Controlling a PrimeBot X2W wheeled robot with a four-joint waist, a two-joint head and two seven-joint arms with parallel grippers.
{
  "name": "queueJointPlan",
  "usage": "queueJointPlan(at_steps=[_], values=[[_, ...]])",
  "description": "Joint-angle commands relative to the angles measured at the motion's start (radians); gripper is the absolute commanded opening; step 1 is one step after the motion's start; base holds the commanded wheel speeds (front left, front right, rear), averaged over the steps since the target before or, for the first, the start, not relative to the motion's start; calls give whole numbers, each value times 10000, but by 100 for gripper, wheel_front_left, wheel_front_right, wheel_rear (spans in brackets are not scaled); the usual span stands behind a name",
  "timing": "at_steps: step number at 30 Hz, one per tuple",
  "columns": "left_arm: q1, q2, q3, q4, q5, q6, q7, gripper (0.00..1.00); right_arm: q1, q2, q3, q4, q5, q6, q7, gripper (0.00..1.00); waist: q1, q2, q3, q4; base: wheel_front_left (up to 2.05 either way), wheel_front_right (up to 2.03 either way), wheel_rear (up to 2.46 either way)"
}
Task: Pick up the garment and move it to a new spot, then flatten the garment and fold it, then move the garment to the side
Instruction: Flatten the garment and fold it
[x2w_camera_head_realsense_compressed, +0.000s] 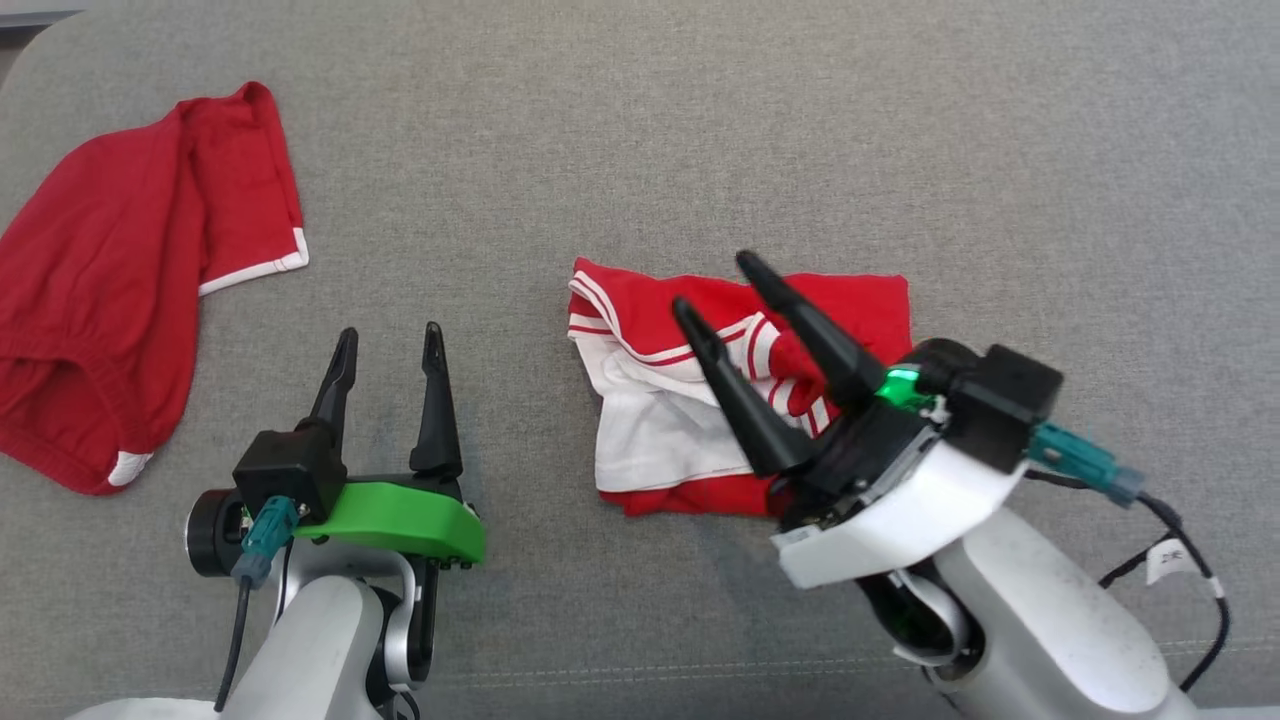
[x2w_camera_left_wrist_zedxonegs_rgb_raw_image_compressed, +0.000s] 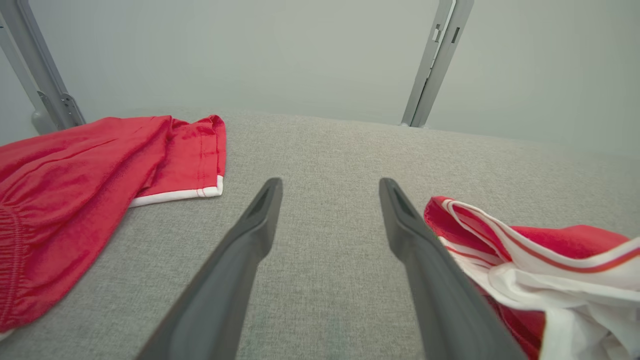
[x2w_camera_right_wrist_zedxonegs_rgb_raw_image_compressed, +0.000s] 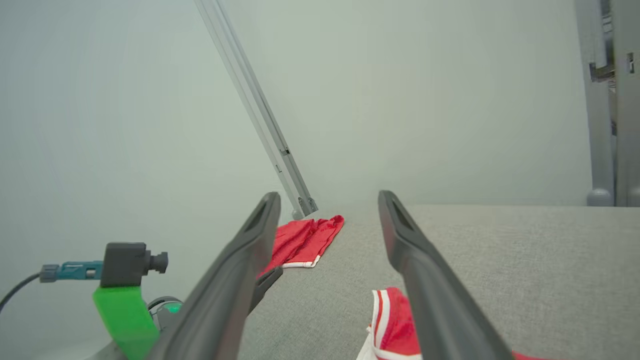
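Observation:
A folded red and white garment (x2w_camera_head_realsense_compressed: 650, 420) lies bunched on the grey cloth surface, right of centre. Over it, tilted up and to the left, is my right gripper (x2w_camera_head_realsense_compressed: 714, 282), its fingers wide open with nothing between them. In the right wrist view the right gripper (x2w_camera_right_wrist_zedxonegs_rgb_raw_image_compressed: 328, 195) stands above the garment's (x2w_camera_right_wrist_zedxonegs_rgb_raw_image_compressed: 390, 320) striped edge. My left gripper (x2w_camera_head_realsense_compressed: 390, 332) stays open over bare surface to the garment's left. The left wrist view has the left gripper (x2w_camera_left_wrist_zedxonegs_rgb_raw_image_compressed: 330, 182) with the garment (x2w_camera_left_wrist_zedxonegs_rgb_raw_image_compressed: 550, 250) beside its right finger.
Red shorts (x2w_camera_head_realsense_compressed: 100, 290) with white trim lie spread at the far left, also seen as the red shorts (x2w_camera_left_wrist_zedxonegs_rgb_raw_image_compressed: 75, 175) and the red shorts (x2w_camera_right_wrist_zedxonegs_rgb_raw_image_compressed: 305, 240). Grey metal posts (x2w_camera_left_wrist_zedxonegs_rgb_raw_image_compressed: 432, 65) stand at the surface's far edge. Bare grey surface (x2w_camera_head_realsense_compressed: 700, 120) stretches behind the garment.

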Motion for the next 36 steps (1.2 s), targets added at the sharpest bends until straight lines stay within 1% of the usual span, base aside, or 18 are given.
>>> queueJointPlan(at_steps=[1, 5, 10, 15, 22, 30, 36], values=[[51, 143, 58, -71, 75, 69, 0, 100, 347, -144, -683, -407, -228, -7, -74, 100, 0, 0, -152, -224, 0, 0, 0], [43, 264, 123, -173, 75, 99, 24, 100, 839, -218, -2381, -696, -767, -7, -77, 100, 0, 0, -312, -397, 0, 0, 0], [113, 423, 130, -317, 148, 189, 93, 100, 1545, -340, -4353, -270, -1547, -7, -83, 100, 0, 0, -572, -510, 0, 0, 0], [287, 508, 86, -406, 116, 224, 154, 100, 2339, -616, -5512, 508, -2364, -6, -59, 100, 0, 0, -833, -563, 0, 0, 0], [540, 584, -10, -460, 59, 236, 218, 100, 3134, -750, -6134, 1098, -2800, -6, 38, 100, 0, 0, -1084, -581, 0, 0, 0], [900, 662, -45, -495, -66, 328, 308, 100, 3537, -652, -6231, 1168, -2785, -6, 185, 100, 0, 0, -1370, -630, 0, 0, 0], [942, 702, -104, -611, -44, 386, 394, 100, 3584, -637, -6241, 1142, -2678, -6, 242, 100, 0, 0, -1391, -513, 0, 0, 0]])
